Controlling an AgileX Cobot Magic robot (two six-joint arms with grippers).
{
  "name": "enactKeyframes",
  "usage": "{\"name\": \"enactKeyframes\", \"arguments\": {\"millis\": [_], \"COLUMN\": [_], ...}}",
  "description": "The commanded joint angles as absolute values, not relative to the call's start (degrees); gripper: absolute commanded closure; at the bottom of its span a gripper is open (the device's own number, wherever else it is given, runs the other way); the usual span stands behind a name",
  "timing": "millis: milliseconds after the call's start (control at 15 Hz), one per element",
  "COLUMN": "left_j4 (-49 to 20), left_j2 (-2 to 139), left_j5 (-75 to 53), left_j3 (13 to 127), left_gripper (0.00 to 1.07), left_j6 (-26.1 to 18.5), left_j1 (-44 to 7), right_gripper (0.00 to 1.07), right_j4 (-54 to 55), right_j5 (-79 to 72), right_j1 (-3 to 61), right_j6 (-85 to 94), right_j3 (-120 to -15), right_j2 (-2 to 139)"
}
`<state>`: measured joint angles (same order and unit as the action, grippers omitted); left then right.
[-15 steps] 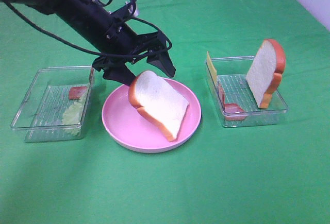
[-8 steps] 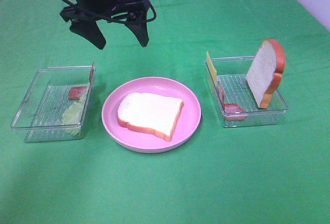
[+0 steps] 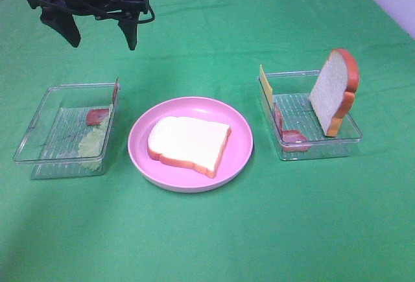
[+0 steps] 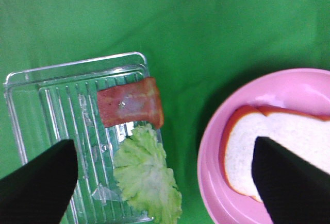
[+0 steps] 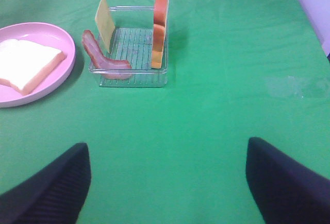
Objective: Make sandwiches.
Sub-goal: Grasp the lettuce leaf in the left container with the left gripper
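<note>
Green lettuce (image 4: 147,177) judged the next layer. Found it in left tray (image 3: 39,110), at 9 o'clock from pink plate (image 3: 135,142), just beside bacon strip (image 4: 129,108). Found base bread slice (image 3: 188,142) lying flat on the plate. Had left gripper (image 3: 104,43) high at 12 o'clock of that tray, fingers spread wide, empty. Had right gripper (image 5: 167,190) wide and empty too, outside the overhead frame. Needed straight descent over the leaf, pinch on a raised edge clear of the bacon, then centred drop on the slice.
</note>
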<state>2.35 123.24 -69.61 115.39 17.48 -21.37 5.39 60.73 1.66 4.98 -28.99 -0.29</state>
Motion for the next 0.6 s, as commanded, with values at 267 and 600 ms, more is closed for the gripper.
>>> {"name": "enactKeyframes", "arguments": {"millis": [267, 600], "left_j4": [2.12, 0.74], "left_j2": [126.74, 127.08], "left_j5": [-73.74, -73.85], "left_j3": [114.99, 113.45], "left_gripper": [0.31, 0.33], "left_j6": [19.02, 19.82], "left_j1": [-21.37, -21.37], "right_gripper": [0.29, 0.29], "right_j4": [5.21, 5.21], "right_j5": [60.73, 60.73], "right_j1": [1.38, 1.38], "right_j6": [5.67, 5.67], "right_j3": [-29.05, -29.05], "right_j2": [-0.74, -0.74]}}
